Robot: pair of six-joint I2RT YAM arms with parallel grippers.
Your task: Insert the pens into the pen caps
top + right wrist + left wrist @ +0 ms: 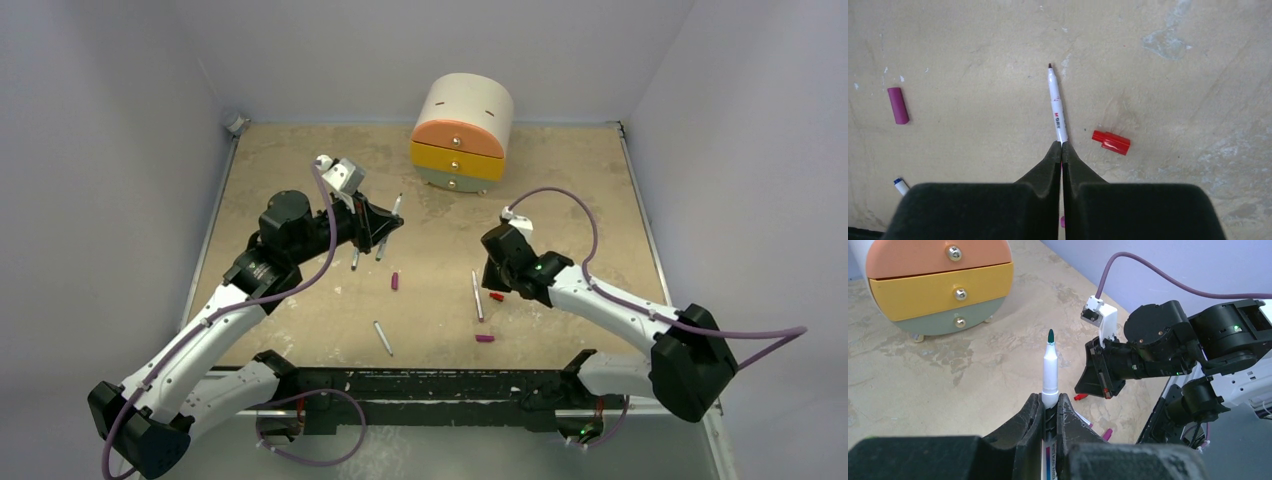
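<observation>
Slim white plastic pen, green felt tip, clamped in left gripper; right gripper pressed closed above second pen; stubby glossy red cap on mottled beige surface.

left arm / right arm: white link shells, black joint housings. Purple cable runs along each, spare loop at 6 o'clock by the bases. White camera block per wrist. left tool, right tool: black wedge fingers. Green LED lit on right forearm.
</observation>
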